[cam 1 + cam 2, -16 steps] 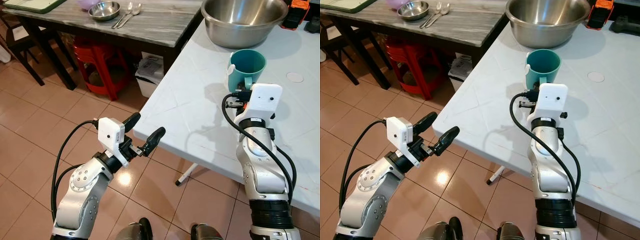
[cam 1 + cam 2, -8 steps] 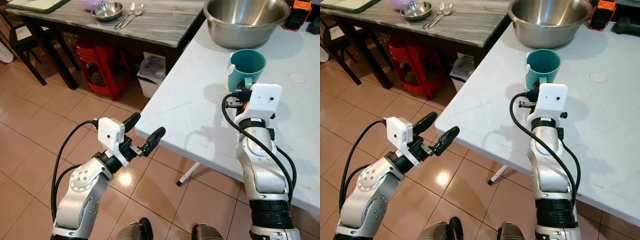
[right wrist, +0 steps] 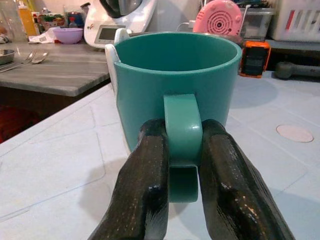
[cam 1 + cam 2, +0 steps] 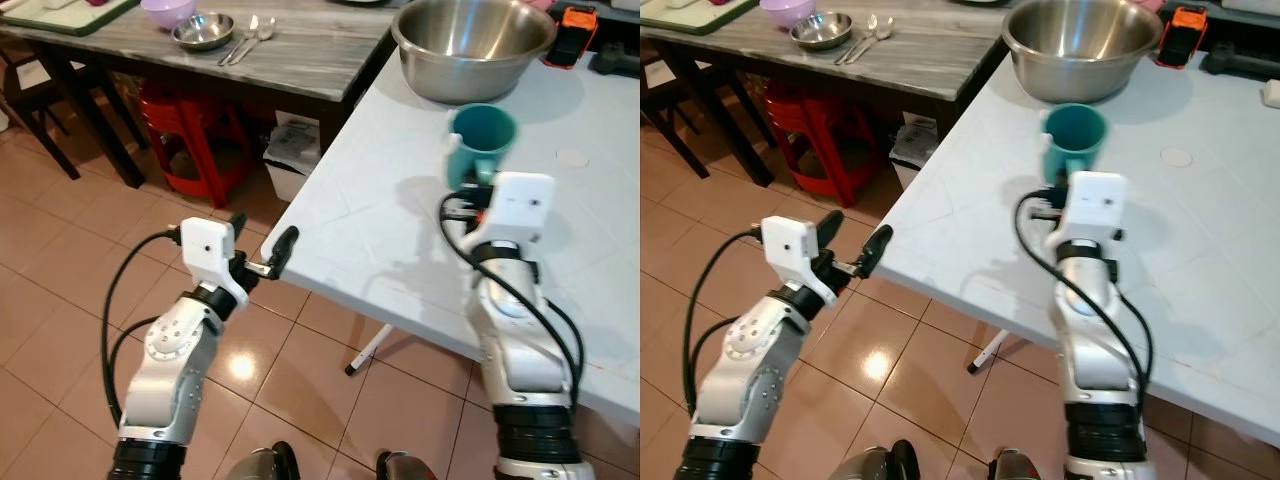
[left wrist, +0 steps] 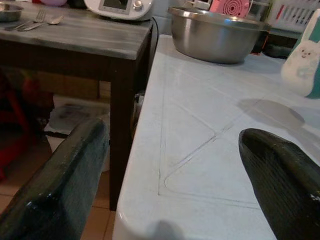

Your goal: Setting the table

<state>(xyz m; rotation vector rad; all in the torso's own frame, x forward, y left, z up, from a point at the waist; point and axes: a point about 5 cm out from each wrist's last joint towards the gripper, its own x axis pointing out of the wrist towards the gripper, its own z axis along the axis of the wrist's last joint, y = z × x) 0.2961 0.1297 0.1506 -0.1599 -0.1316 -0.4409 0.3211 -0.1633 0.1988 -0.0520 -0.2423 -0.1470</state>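
Your right gripper [image 3: 181, 165] is pinching the handle of the teal mug [image 4: 482, 138] above the white table [image 4: 380, 210].

The mug is held upright in the air in front of the large steel mixing bowl [image 4: 472, 45]; both are showing bare insides as far as you can see. You are looking at a glossy teal mug with a white figure on its side, its handle squeezed between the two black fingers. Your left gripper [image 4: 256, 250] is hanging spread wide at the table's near corner, gripping nothing. On the grey wooden table [image 4: 280, 50] a small steel bowl [image 4: 203, 30] is sitting beside a lilac bowl [image 4: 167, 12] and cutlery [image 4: 243, 40].
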